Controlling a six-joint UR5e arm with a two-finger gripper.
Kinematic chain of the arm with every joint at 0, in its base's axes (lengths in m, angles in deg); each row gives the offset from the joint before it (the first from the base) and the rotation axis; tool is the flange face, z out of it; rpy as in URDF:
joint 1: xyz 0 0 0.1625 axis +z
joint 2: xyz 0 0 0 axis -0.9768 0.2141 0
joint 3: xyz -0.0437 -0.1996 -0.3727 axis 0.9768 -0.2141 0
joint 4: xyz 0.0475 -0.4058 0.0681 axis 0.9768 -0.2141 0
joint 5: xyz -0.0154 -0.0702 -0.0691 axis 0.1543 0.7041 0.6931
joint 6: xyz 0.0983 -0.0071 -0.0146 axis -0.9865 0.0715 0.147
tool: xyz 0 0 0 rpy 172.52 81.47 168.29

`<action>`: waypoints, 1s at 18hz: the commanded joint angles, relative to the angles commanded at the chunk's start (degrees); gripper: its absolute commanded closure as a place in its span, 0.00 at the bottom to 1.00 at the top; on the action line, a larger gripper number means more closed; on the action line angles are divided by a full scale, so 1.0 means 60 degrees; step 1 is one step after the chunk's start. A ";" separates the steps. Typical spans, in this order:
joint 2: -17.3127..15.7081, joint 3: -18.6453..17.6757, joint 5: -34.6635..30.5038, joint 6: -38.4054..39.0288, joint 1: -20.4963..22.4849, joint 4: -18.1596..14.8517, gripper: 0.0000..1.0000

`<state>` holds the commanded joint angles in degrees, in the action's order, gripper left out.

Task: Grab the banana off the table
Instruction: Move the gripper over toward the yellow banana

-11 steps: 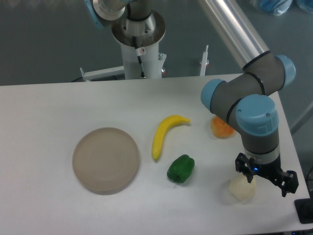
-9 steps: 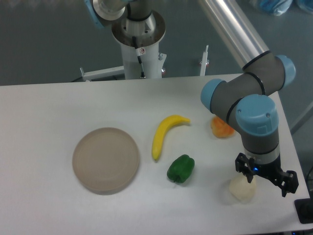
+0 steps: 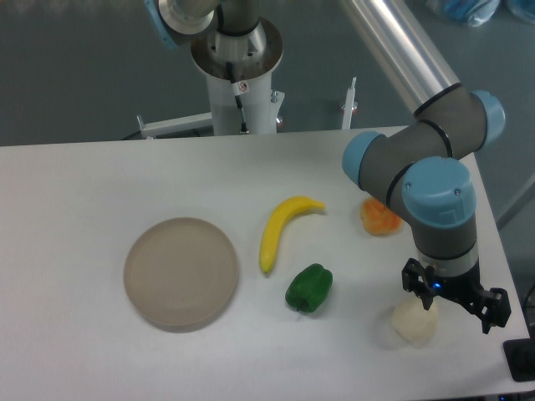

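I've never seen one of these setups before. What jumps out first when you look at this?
The big grey and blue robot arm fills the right side, its gripper hanging over a pale round thing near the table's front right corner. Mid-table lies a bright yellow banana, untouched, with a green pepper just in front of it and a round beige plate to the left.

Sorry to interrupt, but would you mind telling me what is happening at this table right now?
The arm is meant to pick up the banana, but nothing is held yet. The banana lies untouched mid-table, between a round beige plate and an orange item, with a green pepper just in front. The tool hangs open far to the right, over a pale whitish object.
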<state>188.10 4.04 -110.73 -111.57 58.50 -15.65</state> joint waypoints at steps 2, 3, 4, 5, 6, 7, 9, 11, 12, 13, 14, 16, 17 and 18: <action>-0.0190 -0.0394 -0.0146 0.0044 0.0030 0.0014 0.00; -0.0322 -0.0483 -0.0350 0.0030 0.0088 0.0014 0.00; -0.0483 -0.0513 -0.0468 0.0044 0.0132 -0.0073 0.00; -0.0673 -0.0745 -0.0484 0.0030 0.0234 -0.0204 0.00; -0.0892 -0.0965 -0.0469 -0.0029 0.0423 -0.0452 0.00; -0.1112 -0.1156 -0.0440 -0.0044 0.0541 -0.0788 0.00; -0.1581 -0.1537 -0.0323 -0.0132 0.0834 -0.1695 0.00; -0.2034 -0.1845 0.0274 -0.0146 0.0938 -0.2632 0.00; -0.2226 -0.1904 0.0524 -0.0146 0.0953 -0.3087 0.00; -0.2300 -0.1963 0.0759 -0.0132 0.0967 -0.3425 0.00; -0.2315 -0.1978 0.1109 -0.0074 0.0967 -0.3631 0.00; -0.2432 -0.2356 0.1871 0.0029 0.0967 -0.3794 0.00; -0.2621 -0.2707 0.2179 0.0044 0.0924 -0.3751 0.00; -0.2898 -0.3175 0.2342 0.0088 0.0865 -0.3634 0.00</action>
<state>170.71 -15.01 -96.68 -111.05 63.70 -37.45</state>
